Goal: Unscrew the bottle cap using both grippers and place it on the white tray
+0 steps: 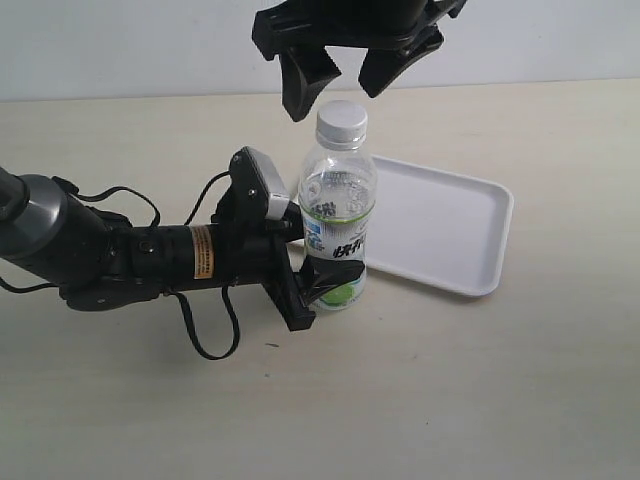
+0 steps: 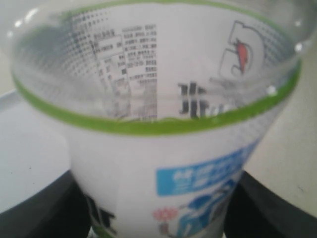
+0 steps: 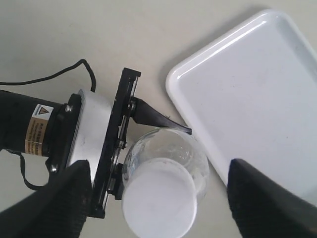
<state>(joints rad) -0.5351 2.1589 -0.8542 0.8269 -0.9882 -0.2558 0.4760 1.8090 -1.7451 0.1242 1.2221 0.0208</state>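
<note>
left gripper (image 1: 325,283) clamps lower body of bottle (image 1: 338,195), which stands upright on table (image 1: 450,400), just beside white tray (image 1: 452,228). bottle cap (image 1: 342,120) sits on neck. right gripper (image 1: 336,95) hovers just above cap, jaws wide apart, touching nothing.
</note>
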